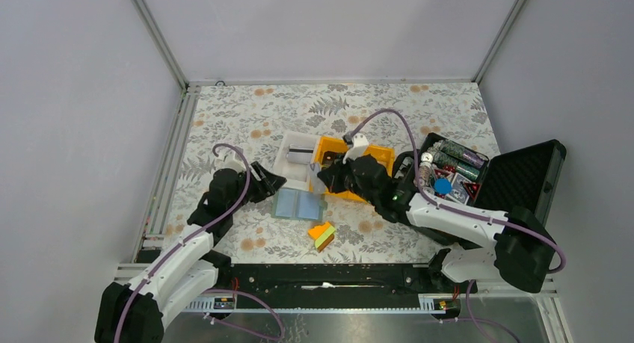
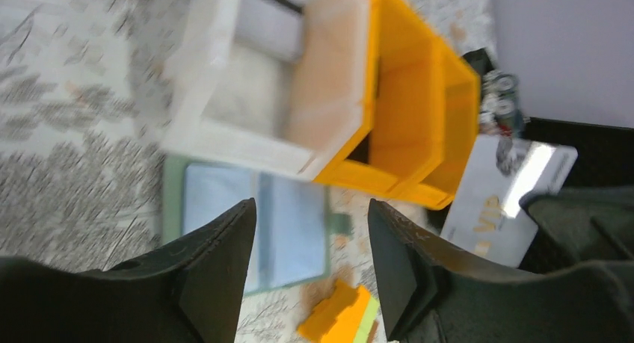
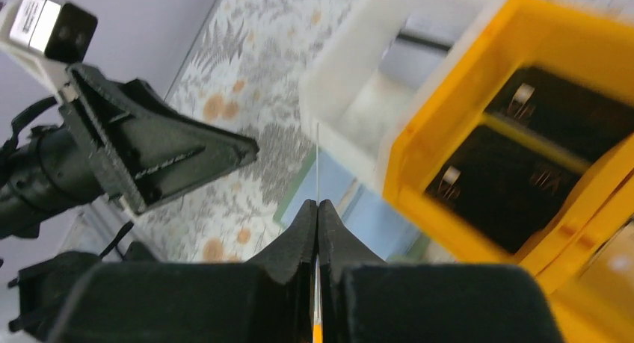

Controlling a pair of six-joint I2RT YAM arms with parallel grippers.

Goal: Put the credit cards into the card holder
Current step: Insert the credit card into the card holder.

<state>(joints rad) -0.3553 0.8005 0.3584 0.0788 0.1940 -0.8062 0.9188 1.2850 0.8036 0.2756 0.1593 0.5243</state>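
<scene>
Above floral table (image 1: 247,119), card (image 3: 317,171) edge-on from right wrist, face-on from left.

Your right fingers (image 3: 299,235) are closed on a silver card (image 2: 502,199) with gold VIP lettering; it sticks out past the tips, edge-on to that wrist camera. The holder (image 2: 254,227) lies open and flat, blue panels up, showing through the gap between your spread left fingers (image 2: 217,261). Two black cards (image 3: 486,186) lie flat beyond and right of the right fingers.
</scene>
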